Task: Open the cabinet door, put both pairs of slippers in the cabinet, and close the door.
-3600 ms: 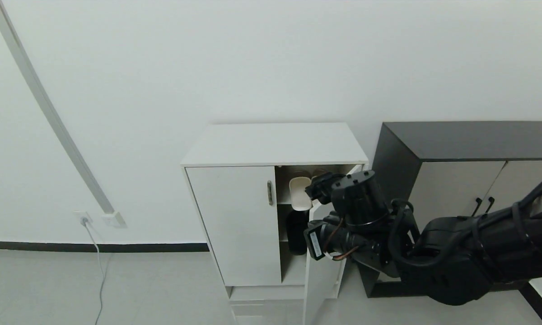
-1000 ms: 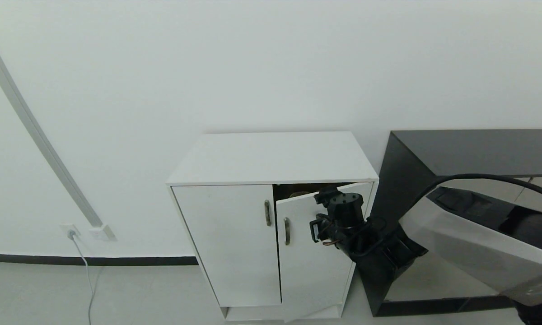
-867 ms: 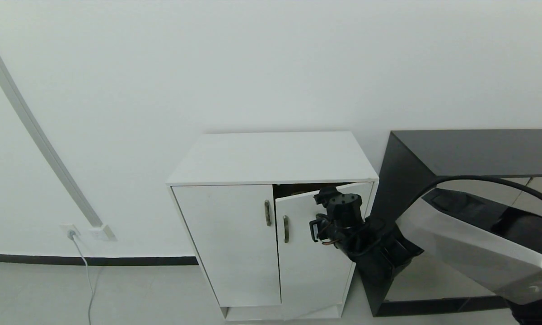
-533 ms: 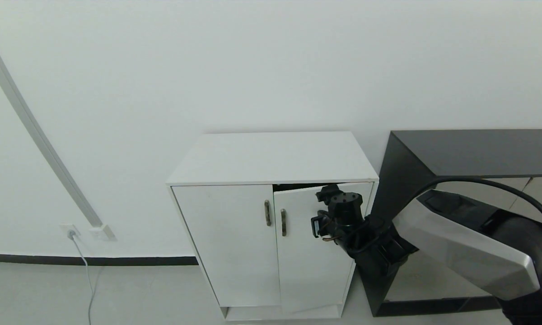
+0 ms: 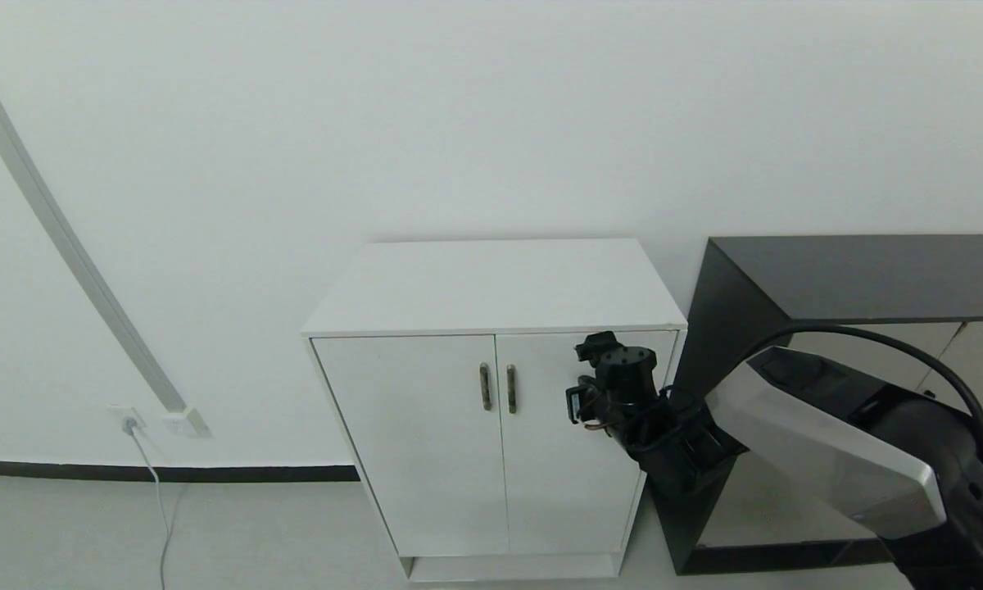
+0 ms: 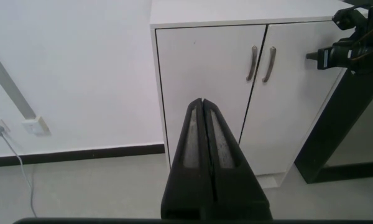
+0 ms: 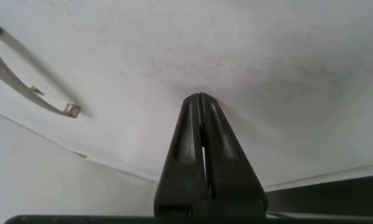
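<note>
White cabinet [image 5: 491, 287] stands on the floor against the wall. Both doors are shut and flush: left door [image 5: 414, 442], right door [image 5: 569, 475]. The two vertical metal handles sit side by side at the centre seam, left handle [image 5: 484, 386] and right handle [image 5: 511, 388].

Right end effector [image 5: 590, 346] is closed with nothing in it. Its tip rests against the upper part of the right door, toward the hinge side and away from the handles. In the right wrist view the closed fingers [image 7: 193, 134] meet the white door face, with the right handle off to one side.

Left end effector [image 6: 202, 106] is also closed and empty. It is held in the air in front of the cabinet, well apart from it, pointing at the left door.

Dark sideboard [image 5: 852, 262] stands just beside the cabinet on the right. Wall socket [image 5: 127, 418] with a cable [image 5: 164, 508] is on the left, and a slanted conduit [image 5: 65, 238] runs up the wall.
</note>
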